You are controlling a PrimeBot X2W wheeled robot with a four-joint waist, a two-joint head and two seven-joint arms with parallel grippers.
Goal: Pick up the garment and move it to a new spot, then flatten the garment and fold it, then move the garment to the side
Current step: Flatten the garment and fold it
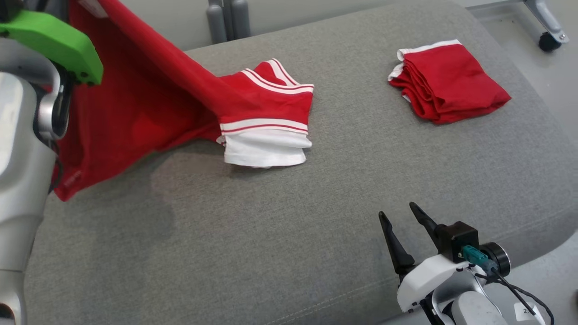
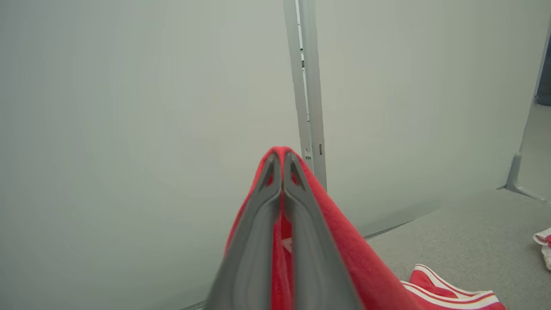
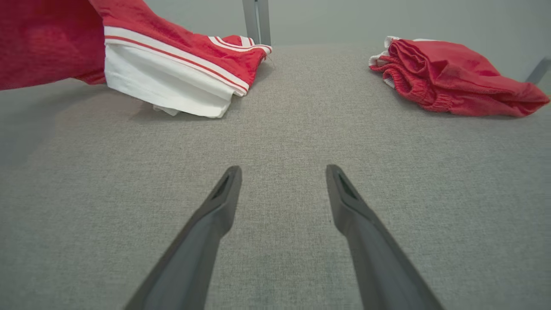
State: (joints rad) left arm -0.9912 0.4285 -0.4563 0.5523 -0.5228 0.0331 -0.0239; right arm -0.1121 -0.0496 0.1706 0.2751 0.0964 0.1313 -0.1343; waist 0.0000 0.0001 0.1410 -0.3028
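A red garment (image 1: 149,104) with white stripes and white cuffs hangs lifted at the left, one sleeve end (image 1: 266,135) still resting on the grey cushion (image 1: 289,225). In the left wrist view my left gripper (image 2: 282,159) is shut on a fold of the red garment (image 2: 344,245), held high in front of a pale wall. The striped sleeve (image 3: 172,73) lies at the upper left of the right wrist view. My right gripper (image 1: 399,214) stands open and holds nothing above the cushion's near right part, its fingers (image 3: 224,193) spread wide.
A second red garment (image 1: 447,81), folded, lies at the far right of the cushion, also seen as a folded pile (image 3: 452,77) in the right wrist view. Grey posts (image 1: 228,18) stand behind the cushion. A wheeled stand's caster (image 1: 548,40) sits on the floor at the far right.
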